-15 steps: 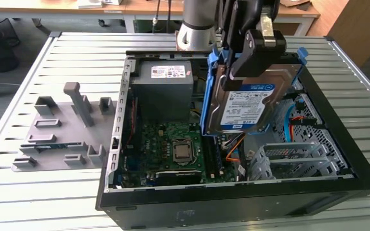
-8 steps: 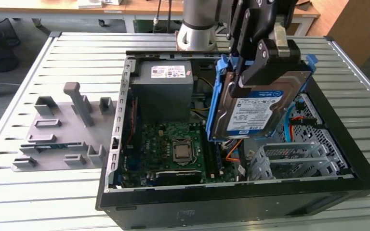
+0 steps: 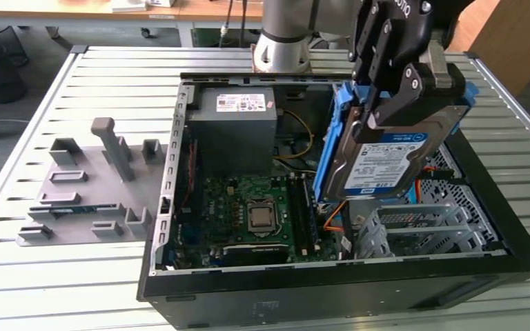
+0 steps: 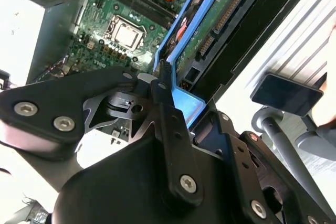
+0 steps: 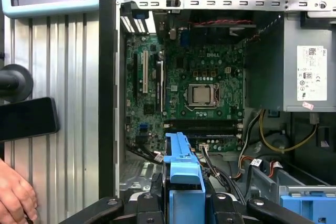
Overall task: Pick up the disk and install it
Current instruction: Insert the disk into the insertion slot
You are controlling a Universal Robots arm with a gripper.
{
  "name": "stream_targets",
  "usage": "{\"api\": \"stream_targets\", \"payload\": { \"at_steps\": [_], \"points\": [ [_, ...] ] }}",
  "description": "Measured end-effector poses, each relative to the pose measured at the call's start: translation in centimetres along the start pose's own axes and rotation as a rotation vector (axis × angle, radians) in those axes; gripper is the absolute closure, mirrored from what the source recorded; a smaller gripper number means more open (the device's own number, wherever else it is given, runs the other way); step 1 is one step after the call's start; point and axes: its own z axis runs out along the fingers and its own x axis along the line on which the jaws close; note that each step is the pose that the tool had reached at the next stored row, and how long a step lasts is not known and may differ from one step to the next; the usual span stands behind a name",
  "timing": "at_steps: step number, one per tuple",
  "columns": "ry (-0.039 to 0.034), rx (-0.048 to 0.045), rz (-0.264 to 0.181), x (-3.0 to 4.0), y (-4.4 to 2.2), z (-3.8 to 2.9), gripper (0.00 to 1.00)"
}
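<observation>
The disk [image 3: 389, 155], a silver hard drive with a blue-and-white label in a blue carrier bracket, hangs on edge and tilted above the open computer case [image 3: 168, 200], over its right part in the exterior view. My gripper [image 3: 401, 96] is shut on the disk's upper end. In the second wrist view the disk's green circuit board [image 4: 216, 17] and blue bracket [image 4: 184, 100] run away from the black fingers [image 4: 164, 85]. In the first wrist view the blue bracket [image 5: 181, 158] sticks out over the motherboard's edge.
Inside the case are a grey power-supply box [image 3: 237, 117], the motherboard [image 3: 256, 207], orange cables [image 3: 334, 214] and a metal drive cage [image 3: 421, 227]. A grey fixture plate [image 3: 85, 186] lies at the exterior view's left. A hand [image 5: 16, 198] and a black device [image 5: 26, 119] sit beside the case.
</observation>
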Motion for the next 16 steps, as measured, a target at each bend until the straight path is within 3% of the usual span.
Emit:
{"api": "stream_targets", "payload": {
  "at_steps": [4, 16],
  "points": [
    [-0.0001, 0.0, 0.0, 0.09, -0.81, 0.2, 0.64],
    [0.0006, 0.0, 0.003, 1.01, -1.7, 0.7, 0.64]
  ]
}}
